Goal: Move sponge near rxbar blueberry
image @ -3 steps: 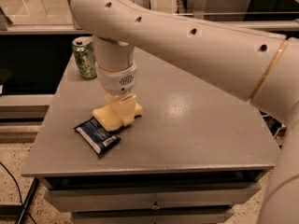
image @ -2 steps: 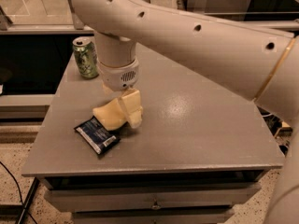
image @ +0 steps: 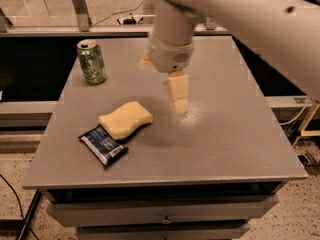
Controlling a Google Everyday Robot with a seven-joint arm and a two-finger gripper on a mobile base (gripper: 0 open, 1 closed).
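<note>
The pale yellow sponge point(image: 126, 119) lies flat on the grey table point(image: 225, 134), left of centre. Its lower left corner touches the dark blue rxbar blueberry point(image: 103, 145), which lies flat near the table's front left. My gripper point(image: 162, 84) hangs above the table, up and to the right of the sponge, apart from it. It is open and empty. One cream finger point(image: 178, 91) points down and the other point(image: 145, 60) shows at the left of the wrist. The white arm comes in from the upper right.
A green soda can point(image: 91, 61) stands upright at the table's back left. A drawer front point(image: 165, 211) runs below the front edge. A rail and glass panel stand behind the table.
My gripper has let go of the sponge, opened, and risen up and to the right. The sponge now rests on the table against the rxbar blueberry.
</note>
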